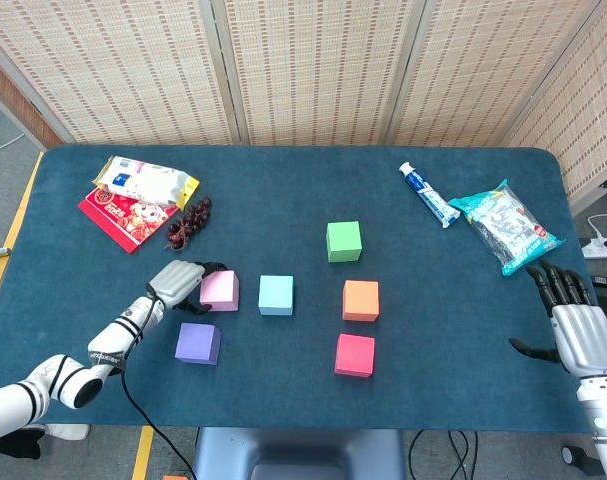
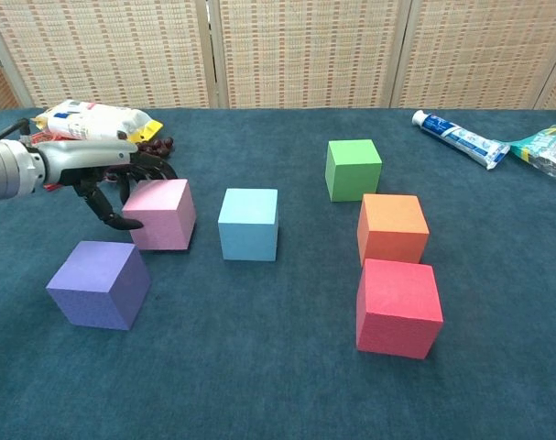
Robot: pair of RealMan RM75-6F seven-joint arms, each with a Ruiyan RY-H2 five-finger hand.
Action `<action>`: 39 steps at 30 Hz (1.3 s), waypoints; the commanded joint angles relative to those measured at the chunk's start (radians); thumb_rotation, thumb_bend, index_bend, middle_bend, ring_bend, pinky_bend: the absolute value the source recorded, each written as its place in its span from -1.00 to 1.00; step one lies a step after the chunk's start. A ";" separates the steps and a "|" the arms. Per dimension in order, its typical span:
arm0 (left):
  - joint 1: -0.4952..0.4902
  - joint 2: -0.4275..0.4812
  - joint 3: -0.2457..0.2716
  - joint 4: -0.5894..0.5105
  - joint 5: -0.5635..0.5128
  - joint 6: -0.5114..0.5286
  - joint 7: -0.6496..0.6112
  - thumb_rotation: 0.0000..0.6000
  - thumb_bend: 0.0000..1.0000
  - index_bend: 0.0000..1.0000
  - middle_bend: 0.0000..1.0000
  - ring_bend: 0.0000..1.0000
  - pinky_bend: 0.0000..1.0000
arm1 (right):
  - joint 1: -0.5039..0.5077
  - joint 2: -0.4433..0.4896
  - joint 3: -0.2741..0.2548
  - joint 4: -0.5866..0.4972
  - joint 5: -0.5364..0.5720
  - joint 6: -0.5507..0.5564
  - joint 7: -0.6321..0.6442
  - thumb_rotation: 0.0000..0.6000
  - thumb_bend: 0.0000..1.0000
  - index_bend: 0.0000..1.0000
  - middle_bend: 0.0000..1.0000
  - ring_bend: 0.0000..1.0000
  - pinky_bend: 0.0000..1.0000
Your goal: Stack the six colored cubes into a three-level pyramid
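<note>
Six cubes sit on the blue table point(image 1: 283, 190). The pink cube point(image 1: 220, 290) point(image 2: 163, 214) lies left of the light blue cube point(image 1: 276, 295) point(image 2: 248, 224), a small gap between them. My left hand point(image 1: 176, 281) point(image 2: 113, 179) grips the pink cube, with fingers over its far left edge and the thumb on its near left side. The purple cube point(image 1: 198, 343) point(image 2: 99, 284) is in front of them. To the right are the green cube point(image 1: 343, 241), orange cube point(image 1: 361, 300) and red cube point(image 1: 355, 355). My right hand point(image 1: 578, 335) hangs open at the table's right edge, holding nothing.
Snack packets point(image 1: 143, 182), a red packet point(image 1: 123, 215) and dark grapes point(image 1: 188, 222) lie at the back left, just behind my left hand. A toothpaste tube point(image 1: 428, 194) and a teal packet point(image 1: 503, 225) lie at the back right.
</note>
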 commanded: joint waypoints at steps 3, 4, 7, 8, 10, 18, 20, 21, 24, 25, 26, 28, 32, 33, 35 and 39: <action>-0.016 -0.029 0.002 0.002 0.007 0.011 0.014 1.00 -0.34 -0.55 -0.31 -0.37 -0.20 | -0.003 0.000 -0.002 0.005 0.004 0.001 0.008 1.00 -0.94 -1.00 -0.87 -1.00 -0.85; -0.019 -0.035 0.002 0.006 0.007 0.011 0.020 1.00 -0.34 -0.55 -0.31 -0.37 -0.20 | -0.004 -0.001 -0.003 0.007 0.006 0.001 0.010 1.00 -0.94 -1.00 -0.87 -1.00 -0.85; -0.027 -0.052 0.000 0.017 0.002 0.017 0.042 1.00 -0.34 -0.55 -0.31 -0.37 -0.21 | -0.007 -0.003 -0.003 0.015 0.012 0.001 0.018 1.00 -0.94 -1.00 -0.87 -1.00 -0.85; -0.029 -0.058 -0.001 0.021 -0.001 0.021 0.051 1.00 -0.34 -0.55 -0.31 -0.37 -0.21 | -0.008 -0.002 -0.003 0.017 0.013 0.002 0.020 1.00 -0.94 -1.00 -0.87 -1.00 -0.85; -0.032 -0.071 -0.001 0.032 -0.009 0.025 0.075 1.00 -0.34 -0.55 -0.31 -0.37 -0.21 | -0.009 0.000 -0.002 0.020 0.012 0.005 0.024 1.00 -0.94 -1.00 -0.87 -1.00 -0.85; -0.047 -0.096 -0.004 0.031 -0.032 0.027 0.124 1.00 -0.34 -0.56 -0.31 -0.37 -0.24 | -0.013 0.016 0.004 0.017 0.011 0.019 0.029 1.00 -0.94 -1.00 -0.87 -1.00 -0.85; -0.051 -0.096 -0.005 0.025 -0.041 0.023 0.133 1.00 -0.34 -0.56 -0.31 -0.37 -0.24 | -0.014 0.017 0.003 0.020 0.011 0.021 0.033 1.00 -0.94 -1.00 -0.87 -1.00 -0.85; -0.053 -0.096 -0.006 0.022 -0.045 0.020 0.136 1.00 -0.35 -0.57 -0.31 -0.37 -0.24 | -0.015 0.016 0.004 0.022 0.012 0.020 0.034 1.00 -0.94 -1.00 -0.87 -1.00 -0.85; -0.055 -0.096 -0.008 0.013 -0.060 0.017 0.148 1.00 -0.35 -0.58 -0.32 -0.37 -0.24 | -0.016 0.016 0.003 0.026 0.015 0.019 0.039 1.00 -0.94 -1.00 -0.87 -1.00 -0.85; -0.055 -0.096 -0.008 0.009 -0.065 0.017 0.152 1.00 -0.35 -0.58 -0.32 -0.37 -0.24 | -0.016 0.016 0.003 0.027 0.015 0.020 0.039 1.00 -0.94 -1.00 -0.87 -1.00 -0.85; -0.056 -0.096 -0.009 0.005 -0.072 0.015 0.157 1.00 -0.35 -0.59 -0.32 -0.38 -0.24 | -0.016 0.016 0.003 0.028 0.015 0.020 0.041 1.00 -0.94 -1.00 -0.87 -1.00 -0.85; -0.058 -0.095 -0.011 -0.002 -0.084 0.011 0.166 1.00 -0.35 -0.60 -0.33 -0.38 -0.24 | -0.016 0.016 0.003 0.029 0.014 0.020 0.042 1.00 -0.94 -1.00 -0.87 -1.00 -0.85; -0.061 -0.097 -0.018 -0.016 -0.105 0.012 0.174 1.00 -0.34 -0.60 -0.33 -0.38 -0.25 | -0.017 0.018 0.003 0.031 0.013 0.021 0.045 1.00 -0.94 -1.00 -0.87 -1.00 -0.85; -0.062 -0.098 -0.020 -0.019 -0.109 0.011 0.175 1.00 -0.35 -0.60 -0.33 -0.38 -0.25 | -0.018 0.018 0.003 0.031 0.013 0.021 0.046 1.00 -0.94 -1.00 -0.87 -1.00 -0.85; -0.064 -0.099 -0.021 -0.021 -0.114 0.010 0.176 1.00 -0.35 -0.60 -0.33 -0.38 -0.25 | -0.019 0.019 0.002 0.031 0.014 0.021 0.047 1.00 -0.94 -1.00 -0.87 -1.00 -0.85; -0.069 -0.105 -0.019 -0.019 -0.122 0.006 0.187 1.00 -0.34 -0.61 -0.34 -0.38 -0.25 | -0.022 0.020 0.001 0.034 0.017 0.022 0.051 1.00 -0.94 -1.00 -0.87 -1.00 -0.85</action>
